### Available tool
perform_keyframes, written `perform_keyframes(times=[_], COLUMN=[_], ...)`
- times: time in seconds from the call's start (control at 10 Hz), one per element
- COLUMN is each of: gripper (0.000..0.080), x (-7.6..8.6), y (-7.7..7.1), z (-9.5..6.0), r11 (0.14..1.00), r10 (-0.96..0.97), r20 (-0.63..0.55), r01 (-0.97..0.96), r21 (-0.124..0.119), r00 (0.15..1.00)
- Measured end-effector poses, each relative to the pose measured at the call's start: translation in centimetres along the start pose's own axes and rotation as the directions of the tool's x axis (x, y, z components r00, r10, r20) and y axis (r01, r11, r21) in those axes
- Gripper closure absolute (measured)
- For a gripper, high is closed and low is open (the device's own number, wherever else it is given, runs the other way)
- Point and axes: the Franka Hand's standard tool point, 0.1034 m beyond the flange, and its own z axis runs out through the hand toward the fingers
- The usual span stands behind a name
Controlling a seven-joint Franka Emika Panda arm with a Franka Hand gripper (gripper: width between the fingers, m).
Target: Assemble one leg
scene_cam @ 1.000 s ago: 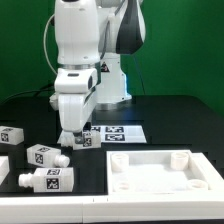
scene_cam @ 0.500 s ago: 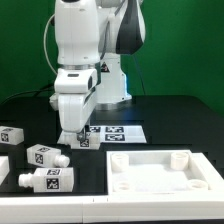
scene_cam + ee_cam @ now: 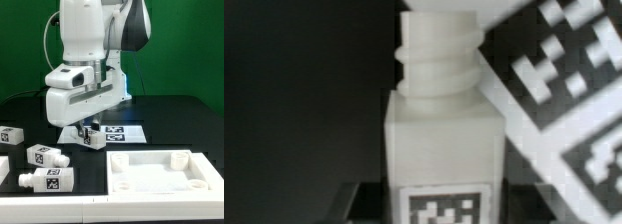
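Observation:
My gripper point(image 3: 88, 130) is shut on a white leg point(image 3: 94, 138) and holds it just above the near edge of the marker board point(image 3: 118, 131). In the wrist view the leg point(image 3: 441, 120) fills the middle, with its round peg pointing away and a square tag near the jaws. My dark fingers point(image 3: 356, 202) press on both its sides, around the gripper's middle point(image 3: 445, 205). Three more legs lie at the exterior view's left: one point(image 3: 12, 136), another point(image 3: 45, 155) and a third point(image 3: 46, 180).
A large flat white tray-like piece with raised rims point(image 3: 196, 181) lies at the exterior view's front right. The marker board also shows beside the leg in the wrist view point(image 3: 562, 80). A further white part point(image 3: 3, 164) is cut off at the left edge.
The hand has turned and swung toward the exterior view's right, and the leg in it now sits slightly higher and further right than before.

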Motion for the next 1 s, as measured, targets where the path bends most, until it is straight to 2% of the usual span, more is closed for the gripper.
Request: perform_keyframes(times=[0.1,0.3,0.5,0.7,0.8,0.9,1.0], gripper=[0.0521,0.0520,0.0520,0.0520,0.0419,0.0282,0.0282], x=[0.7,2.0,2.3,2.1,2.1,2.1,2.1], y=[-0.6,-1.8,-3.3,-3.6,-3.6,-3.6,-4.1], z=[0.0,0.0,0.3,0.6,0.6,0.6,0.6], r11=[0.989,0.923,0.866,0.869,0.869,0.869,0.840], r10=[0.147,0.382,0.498,0.492,0.492,0.492,0.538], r20=[0.002,-0.003,0.009,0.013,0.013,0.013,0.037], r01=[-0.147,-0.382,-0.498,-0.492,-0.492,-0.492,-0.539], r21=[0.027,0.046,0.050,0.049,0.049,0.049,0.058], r00=[0.989,0.924,0.867,0.871,0.870,0.871,0.842])
